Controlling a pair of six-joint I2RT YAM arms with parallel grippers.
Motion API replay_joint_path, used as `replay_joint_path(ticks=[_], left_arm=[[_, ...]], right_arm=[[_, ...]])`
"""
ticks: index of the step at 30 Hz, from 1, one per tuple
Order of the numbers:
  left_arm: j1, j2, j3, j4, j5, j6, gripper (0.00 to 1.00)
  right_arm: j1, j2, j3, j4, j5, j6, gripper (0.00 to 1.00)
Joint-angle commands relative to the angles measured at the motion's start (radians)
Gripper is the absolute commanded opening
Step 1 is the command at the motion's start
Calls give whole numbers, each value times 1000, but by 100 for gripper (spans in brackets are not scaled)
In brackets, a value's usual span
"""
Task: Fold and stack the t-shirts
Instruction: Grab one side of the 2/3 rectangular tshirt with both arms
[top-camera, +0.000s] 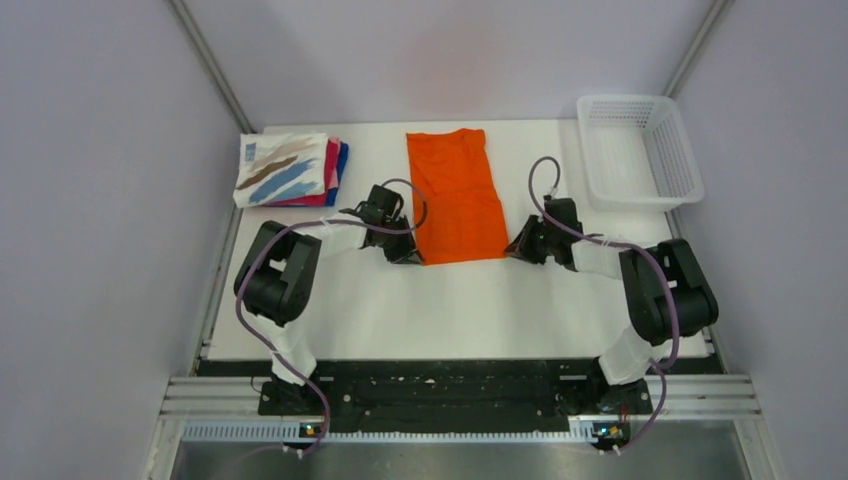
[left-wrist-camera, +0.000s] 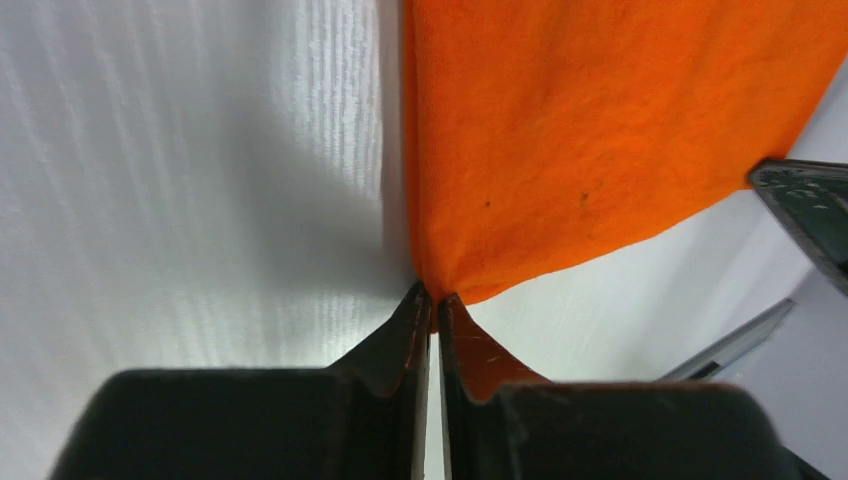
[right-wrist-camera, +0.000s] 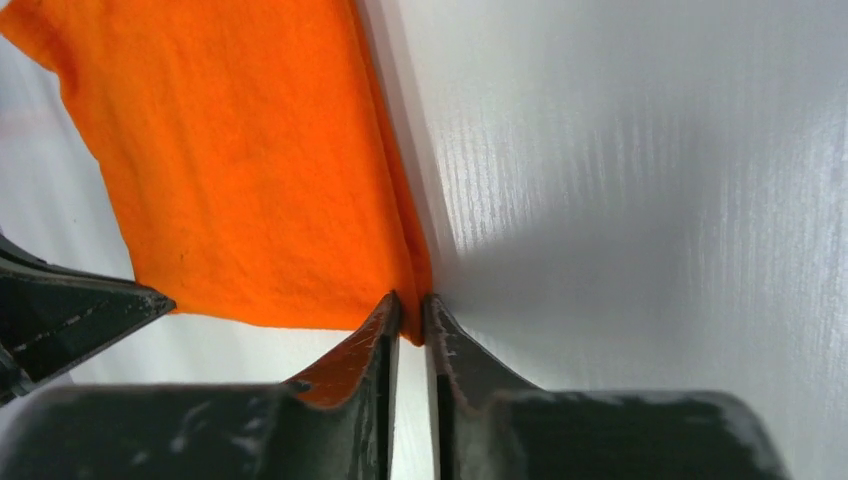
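The orange t-shirt (top-camera: 456, 195) lies folded into a long strip on the white table, running from the back to the middle. My left gripper (top-camera: 408, 256) is shut on its near left corner; the left wrist view shows the cloth (left-wrist-camera: 600, 130) pinched at the gripper's (left-wrist-camera: 434, 296) tips. My right gripper (top-camera: 514, 249) is shut on the near right corner; the right wrist view shows the cloth (right-wrist-camera: 250, 170) caught in the gripper (right-wrist-camera: 411, 306). A stack of folded t-shirts (top-camera: 288, 170), a white one with blue and brown strokes over pink and blue ones, sits at the back left.
A white plastic mesh basket (top-camera: 640, 150) stands at the back right corner of the table (top-camera: 460, 310). Grey walls close in on both sides. The other arm's fingertip shows at each wrist view's edge, at the right of the left wrist view (left-wrist-camera: 805, 215) and at the left of the right wrist view (right-wrist-camera: 60, 310).
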Motion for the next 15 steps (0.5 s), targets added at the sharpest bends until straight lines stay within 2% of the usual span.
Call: replay_joint_path(ticks=[1, 2, 7, 15], left_arm=[[-12, 42, 28, 6, -27, 12, 0], [-11, 42, 32, 0, -27, 17, 0], [-20, -59, -31, -38, -11, 39, 0], [-91, -476, -318, -127, 56, 12, 0]], right_arm=[[10, 32, -4, -1, 7, -1, 5], [10, 34, -3, -1, 2, 2, 0], [37, -55, -27, -57, 0, 3, 0], [167, -504, -169, -367, 39, 41, 0]])
